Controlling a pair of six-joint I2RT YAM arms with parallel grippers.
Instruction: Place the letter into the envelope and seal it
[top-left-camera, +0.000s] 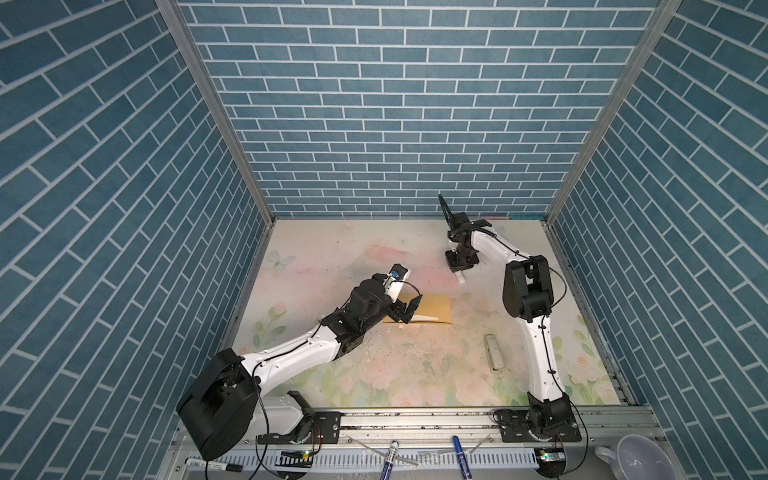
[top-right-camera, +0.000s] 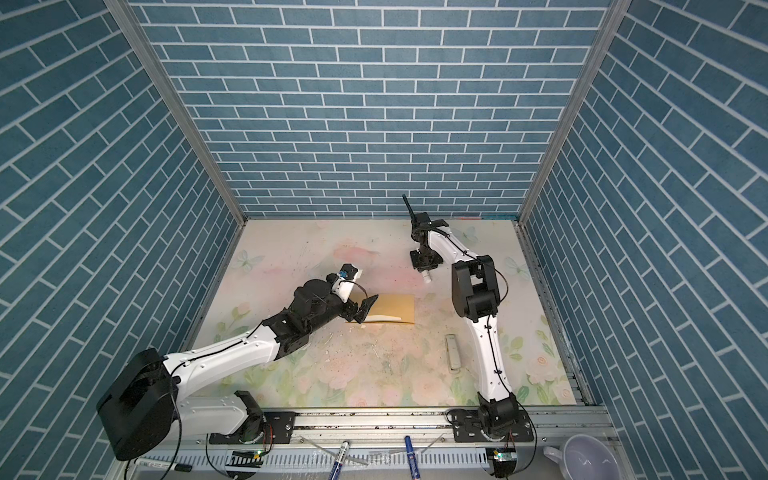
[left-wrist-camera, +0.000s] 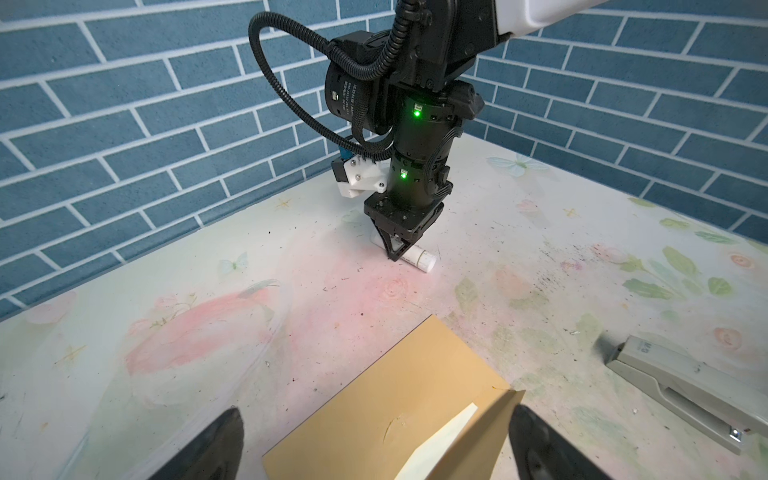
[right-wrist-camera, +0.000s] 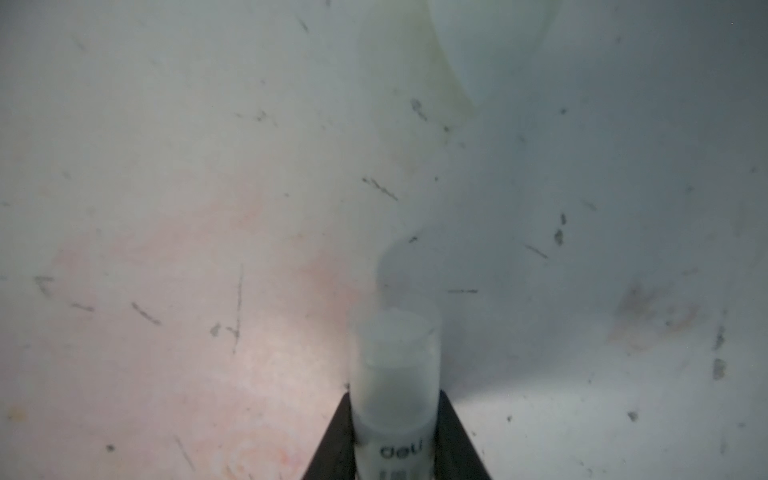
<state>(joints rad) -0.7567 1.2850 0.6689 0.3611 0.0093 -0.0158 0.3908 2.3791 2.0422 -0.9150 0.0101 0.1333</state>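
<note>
The right gripper (left-wrist-camera: 397, 251) clamps a glue stick (left-wrist-camera: 423, 259); the left gripper (left-wrist-camera: 376, 411) stands wide open, high over the envelope (left-wrist-camera: 415, 365).

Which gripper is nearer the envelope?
Left. The left gripper is open at the left end of the envelope; the right gripper is farther back, shut on a glue stick.

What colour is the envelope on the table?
The envelope is mustard yellow, clearest in the left wrist view.

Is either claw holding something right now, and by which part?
The right claw grips a white glue stick around its middle. The left claw hangs open over the envelope, holding nothing.
</note>
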